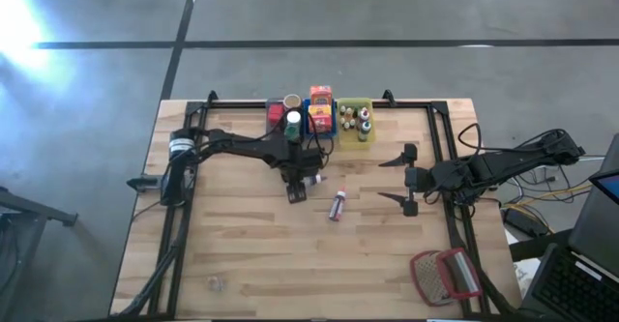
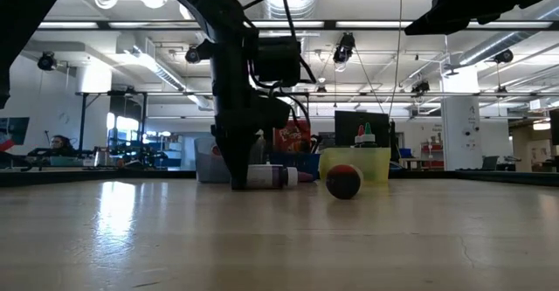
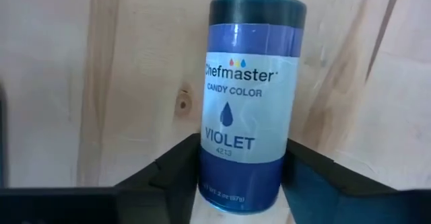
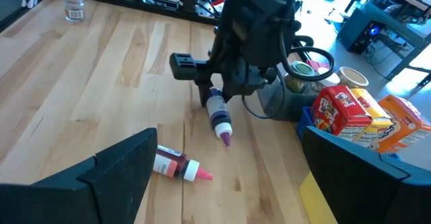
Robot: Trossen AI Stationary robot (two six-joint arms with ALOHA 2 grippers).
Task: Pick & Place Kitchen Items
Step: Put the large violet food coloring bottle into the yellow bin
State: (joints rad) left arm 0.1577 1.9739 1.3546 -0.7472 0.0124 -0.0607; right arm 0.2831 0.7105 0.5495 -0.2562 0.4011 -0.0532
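The left gripper (image 3: 242, 183) brackets the lying violet bottle (image 3: 250, 96) at table centre — fingers (image 3: 176, 173) beside its base, grip uncertain; close squarely before lifting. The right gripper (image 1: 404, 179) waits agape at three o'clock.

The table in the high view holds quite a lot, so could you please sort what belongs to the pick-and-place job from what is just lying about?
Job:
violet bottle, lying between the left gripper fingers
pink-capped bottle, lying on the table
boxes in the blue bin
small bottles in the yellow bin

Lying about:
red-framed mesh object
small jar near the front edge
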